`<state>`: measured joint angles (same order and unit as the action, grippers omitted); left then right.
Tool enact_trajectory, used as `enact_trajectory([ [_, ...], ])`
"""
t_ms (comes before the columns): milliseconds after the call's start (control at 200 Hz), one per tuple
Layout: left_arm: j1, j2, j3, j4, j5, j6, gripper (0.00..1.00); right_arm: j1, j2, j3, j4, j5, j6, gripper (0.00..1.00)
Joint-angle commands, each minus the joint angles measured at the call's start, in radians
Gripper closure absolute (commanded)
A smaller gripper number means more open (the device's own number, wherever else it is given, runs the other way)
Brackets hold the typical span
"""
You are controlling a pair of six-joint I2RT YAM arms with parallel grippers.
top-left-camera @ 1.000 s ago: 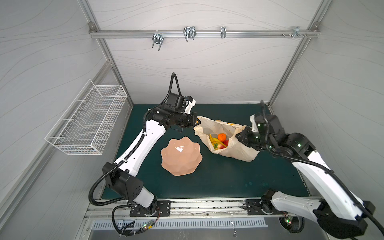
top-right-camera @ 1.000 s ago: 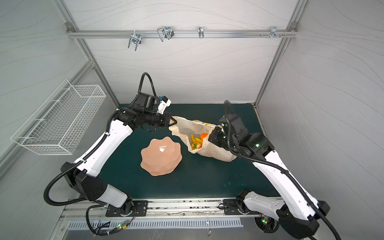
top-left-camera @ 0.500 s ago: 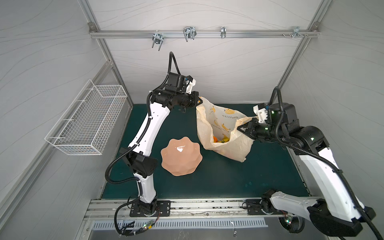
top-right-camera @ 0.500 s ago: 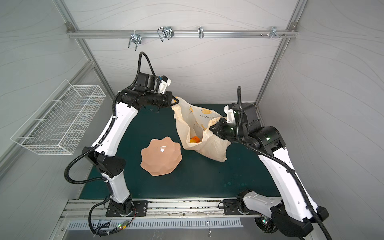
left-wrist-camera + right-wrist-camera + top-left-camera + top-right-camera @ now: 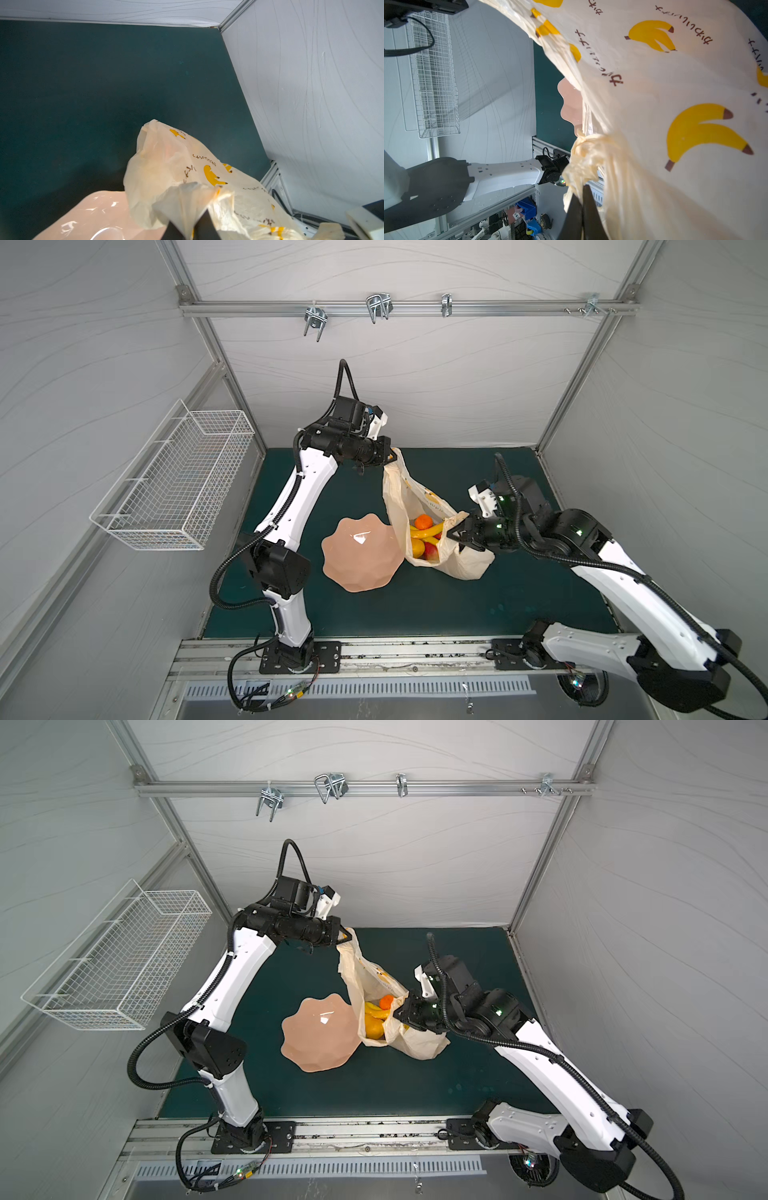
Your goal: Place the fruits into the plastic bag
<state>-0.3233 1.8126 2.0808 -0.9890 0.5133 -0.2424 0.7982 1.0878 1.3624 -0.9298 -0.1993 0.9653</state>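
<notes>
Item: plastic bag (image 5: 409,493), cream with banana print, strung between both pincers. Its base hangs above the table (image 5: 415,605) just beside the pink plate (image 5: 361,556), and it sags lower than half a second ago.
Left pincer (image 5: 390,457): held high, clenched on one handle.
Right pincer (image 5: 451,533): lower than before, clenched on the other, bunched handle.
Contents: fruits (image 5: 424,531) (an orange, a banana, a red piece), visible inside the gaping mouth.
</notes>
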Motion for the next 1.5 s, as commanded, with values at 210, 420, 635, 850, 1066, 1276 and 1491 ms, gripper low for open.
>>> enact_trajectory([
  [210,0.027,-0.182,-0.092,0.138,0.107,0.001,0.28,-0.025,0.009,0.141,-0.115,0.047,-0.046,0.39],
  [420,0.046,-0.325,-0.229,0.133,0.038,0.002,0.18,-0.078,0.008,0.252,-0.204,0.001,-0.155,0.01],
  [635,0.123,-0.442,-0.355,0.146,-0.058,-0.075,0.00,-0.215,-0.020,0.321,-0.303,-0.137,-0.259,0.01],
  [850,0.191,-0.486,-0.352,0.128,-0.151,-0.116,0.00,-0.328,0.019,0.457,-0.420,-0.270,-0.404,0.01],
  [1066,0.268,-0.488,-0.407,0.132,-0.206,-0.110,0.00,-0.502,0.081,0.553,-0.517,-0.208,-0.537,0.01],
  [1276,0.330,-0.528,-0.553,0.219,-0.299,-0.047,0.00,-0.746,0.112,0.352,-0.295,-0.280,-0.557,0.01],
  [1491,0.399,-0.541,-0.696,0.344,-0.334,-0.007,0.00,-0.899,0.219,0.261,-0.151,-0.057,-0.660,0.01],
])
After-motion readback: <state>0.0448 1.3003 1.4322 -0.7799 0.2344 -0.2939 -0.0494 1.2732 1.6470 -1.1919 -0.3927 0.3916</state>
